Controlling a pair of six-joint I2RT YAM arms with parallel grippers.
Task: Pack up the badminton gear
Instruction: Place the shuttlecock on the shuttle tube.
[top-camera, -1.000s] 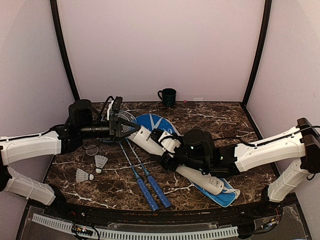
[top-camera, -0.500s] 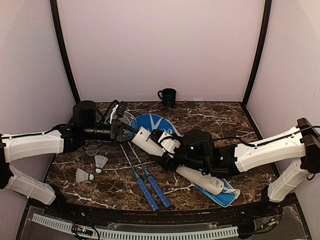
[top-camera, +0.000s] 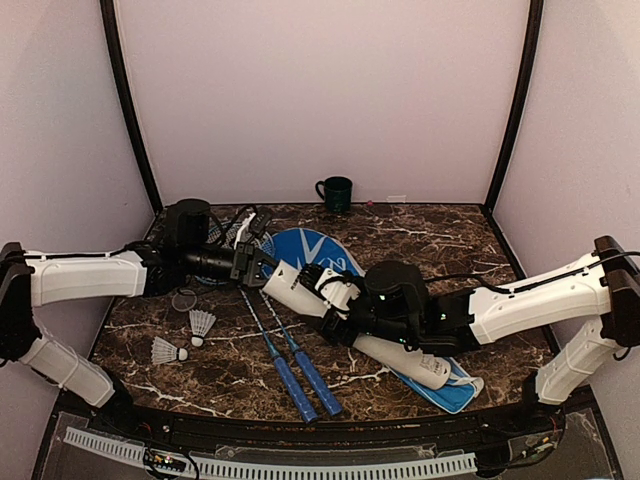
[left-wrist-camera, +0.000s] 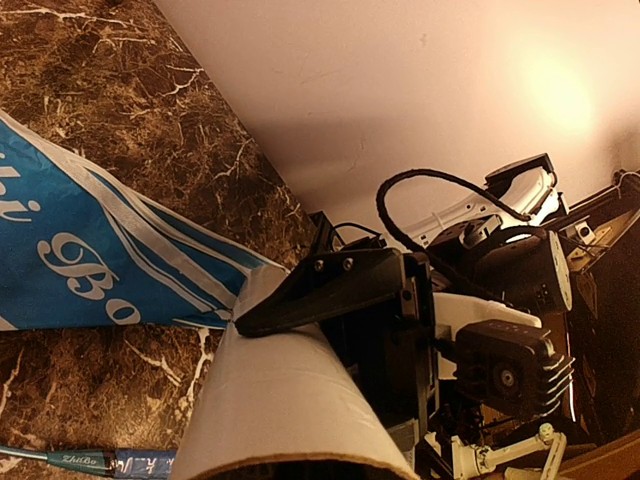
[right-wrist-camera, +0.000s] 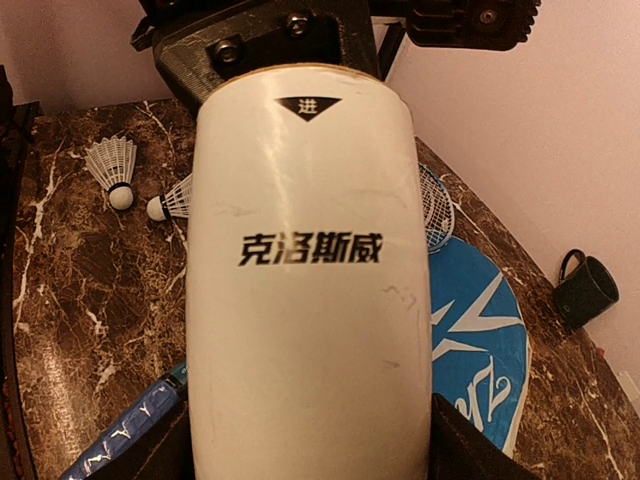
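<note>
Likely step: readying tube (top-camera: 288, 285). Right pincer (top-camera: 325, 298) clamps it; left pincer (top-camera: 256, 262) at its mouth, grip indeterminate. Next: fetch shuttlecocks (top-camera: 201, 323) near left bench (top-camera: 450, 240) edge.

- White-shelled left arm (top-camera: 85, 277) and white-shelled right arm (top-camera: 540, 300): smooth rounded casings, black cylindrical joints.
- Thin black cable (left-wrist-camera: 440, 174) looping above the left wrist.
- Black angular gripper finger (left-wrist-camera: 330, 290) with two small silver screws.
</note>
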